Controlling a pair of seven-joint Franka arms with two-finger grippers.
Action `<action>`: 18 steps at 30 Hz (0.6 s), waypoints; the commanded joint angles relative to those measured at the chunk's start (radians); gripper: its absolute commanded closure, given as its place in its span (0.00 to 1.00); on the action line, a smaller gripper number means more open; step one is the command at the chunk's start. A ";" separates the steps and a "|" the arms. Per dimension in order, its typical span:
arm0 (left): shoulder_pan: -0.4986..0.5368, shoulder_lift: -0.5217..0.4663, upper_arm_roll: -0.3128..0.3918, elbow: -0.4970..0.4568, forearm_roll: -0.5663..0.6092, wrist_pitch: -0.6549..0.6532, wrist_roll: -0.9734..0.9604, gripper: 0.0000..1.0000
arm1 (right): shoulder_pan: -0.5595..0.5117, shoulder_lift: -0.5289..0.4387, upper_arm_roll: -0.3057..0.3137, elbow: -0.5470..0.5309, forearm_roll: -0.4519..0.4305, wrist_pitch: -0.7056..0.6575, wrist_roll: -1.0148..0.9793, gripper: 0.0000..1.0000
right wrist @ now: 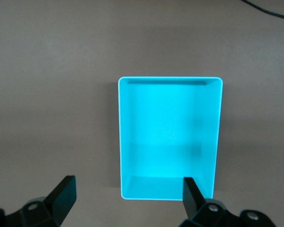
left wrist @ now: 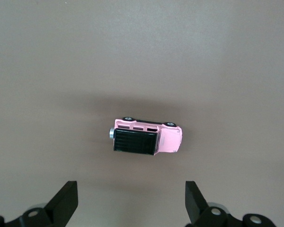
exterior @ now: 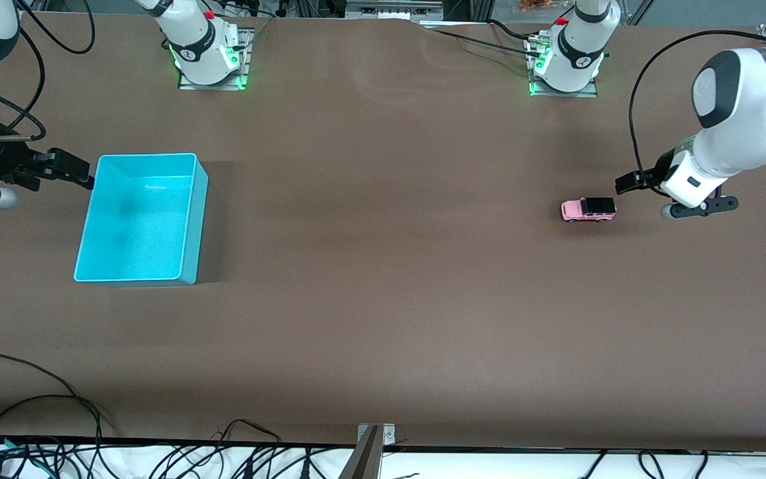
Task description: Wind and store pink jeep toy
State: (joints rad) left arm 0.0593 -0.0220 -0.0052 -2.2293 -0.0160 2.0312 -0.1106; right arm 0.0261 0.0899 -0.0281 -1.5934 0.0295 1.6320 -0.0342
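The pink jeep toy (exterior: 588,209) stands on its wheels on the brown table toward the left arm's end; its black roof shows in the left wrist view (left wrist: 146,138). My left gripper (exterior: 624,183) hangs open just beside the jeep, apart from it. In its wrist view the left gripper (left wrist: 131,203) has nothing between its two black fingers (left wrist: 66,201). The turquoise bin (exterior: 140,219) sits toward the right arm's end with nothing in it. My right gripper (exterior: 80,174) hangs open by the bin's outer edge. The right wrist view shows the right gripper (right wrist: 128,196) holding nothing, with the bin (right wrist: 170,123) ahead.
The two arm bases (exterior: 207,53) (exterior: 566,63) stand along the table edge farthest from the front camera. Loose black cables (exterior: 44,406) trail over the nearest edge, where a metal bracket (exterior: 371,452) sticks up at the middle.
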 commanded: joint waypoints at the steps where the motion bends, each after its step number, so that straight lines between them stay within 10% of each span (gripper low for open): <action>1: 0.008 -0.021 -0.006 -0.061 0.030 0.078 0.017 0.00 | 0.000 -0.001 -0.003 0.017 0.009 -0.009 0.011 0.00; 18: 0.008 0.019 -0.007 -0.224 0.030 0.334 0.087 0.00 | 0.000 -0.001 -0.003 0.015 0.009 -0.011 0.011 0.00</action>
State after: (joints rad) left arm 0.0593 -0.0065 -0.0057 -2.4313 -0.0149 2.3291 -0.0911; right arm 0.0261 0.0899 -0.0282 -1.5934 0.0296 1.6320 -0.0342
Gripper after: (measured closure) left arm 0.000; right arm 0.000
